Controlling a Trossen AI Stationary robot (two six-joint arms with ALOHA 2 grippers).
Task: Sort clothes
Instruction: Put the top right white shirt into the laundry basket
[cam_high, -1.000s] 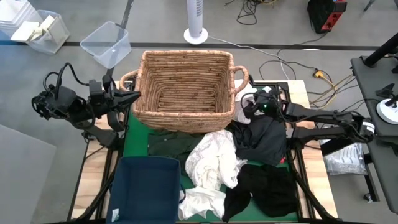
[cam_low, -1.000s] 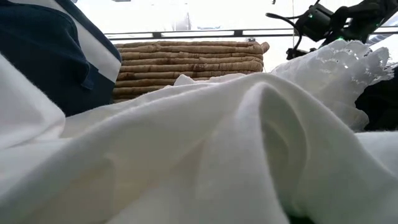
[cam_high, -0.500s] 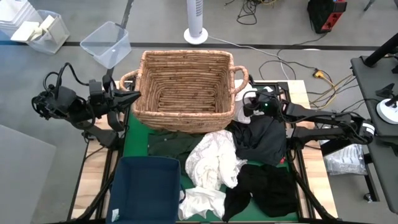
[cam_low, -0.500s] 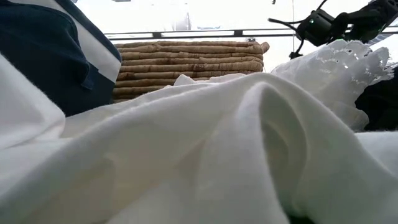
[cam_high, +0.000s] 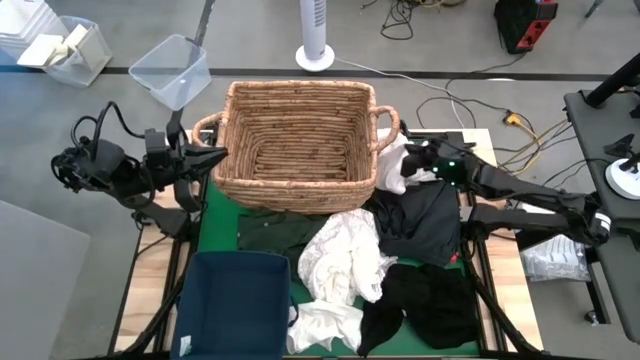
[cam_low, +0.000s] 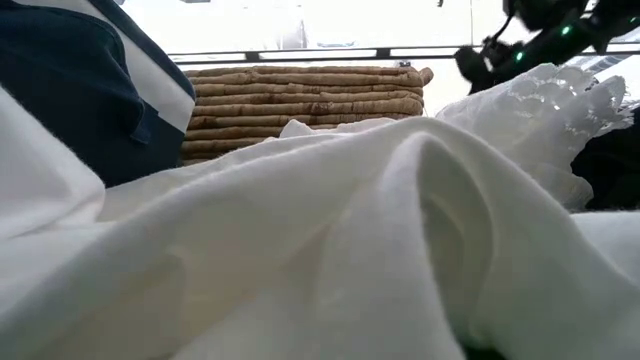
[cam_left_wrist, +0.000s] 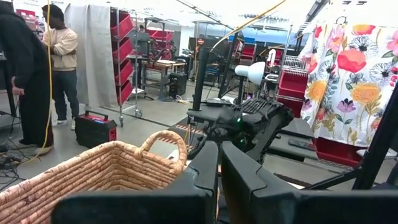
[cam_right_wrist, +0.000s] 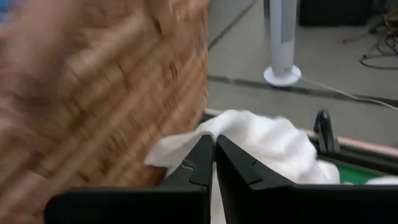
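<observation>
Our right end effector (cam_high: 408, 168) is pinching a white garment (cam_high: 392, 166) beside the wicker basket (cam_high: 296, 140). It's soft, light, floppy stuff, so we'd grab a bunched fold.

Tan woven wicker basket (cam_high: 298, 132) w/ two loop handles sits at table's far edge, centre. Navy rectangular fabric bin (cam_high: 236, 303) at near-left corner. Off the table: clear plastic tub (cam_high: 171, 70), white pedestal fan (cam_high: 315, 35).

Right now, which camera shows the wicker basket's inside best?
The high view: it looks straight down into the wicker basket, showing no clothes inside. The low view shows only its side wall, the left wrist view its rim and handle, and the right wrist view a blurred wall.
</observation>
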